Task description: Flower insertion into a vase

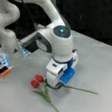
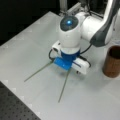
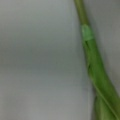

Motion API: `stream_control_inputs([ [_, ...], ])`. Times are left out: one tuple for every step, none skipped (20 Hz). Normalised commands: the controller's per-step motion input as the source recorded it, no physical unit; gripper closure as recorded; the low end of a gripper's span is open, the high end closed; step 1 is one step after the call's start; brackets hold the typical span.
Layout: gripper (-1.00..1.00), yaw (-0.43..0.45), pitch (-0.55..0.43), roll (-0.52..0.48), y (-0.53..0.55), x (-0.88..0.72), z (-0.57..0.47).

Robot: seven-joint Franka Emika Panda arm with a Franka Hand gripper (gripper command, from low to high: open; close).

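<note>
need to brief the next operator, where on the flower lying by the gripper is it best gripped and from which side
Probably the bare green stem, from straight above: it lies flat on the table, thin and straight, so jaws could close across it. The red buds are round and look soft. The gripper sits low over one flower's stem.

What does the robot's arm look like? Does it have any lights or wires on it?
The arm is fat, round and shiny white, with dark grey bands at its joints. A round cap on top has a glowing blue light in its middle. Lower down, the tool is white with a bright blue block on it, and a thin black cable loops out beside it.
</note>
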Motion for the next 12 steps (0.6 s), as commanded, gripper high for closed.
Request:
stream_control_inputs([
  [-1.00,-0.051,0.020,0.040,0.01,0.29,-0.09],
  [-1.00,-0.052,0.019,0.042,0.01,0.27,-0.08],
  [-1.00,-0.066,0.017,0.035,0.02,0.25,-0.08],
  [-1.00,-0.070,0.016,0.034,0.02,0.22,-0.07],
  [-1.00,-0.071,0.014,0.034,0.02,0.19,-0.06],
  [-1.00,-0.072,0.013,0.034,0.02,0.17,-0.05],
  [-1.00,-0.076,0.018,0.022,0.02,0.15,-0.04],
  [-1.00,-0.077,0.016,0.019,0.02,0.14,-0.03],
  [-1.00,-0.078,0.015,0.018,0.02,0.13,-0.02],
  [-1.00,-0.078,0.014,0.018,0.02,0.13,-0.01],
  [-1.00,-0.077,0.013,0.018,0.02,0.12,-0.01],
  [-1.00,-0.080,-0.005,0.046,0.02,0.12,-0.02],
])
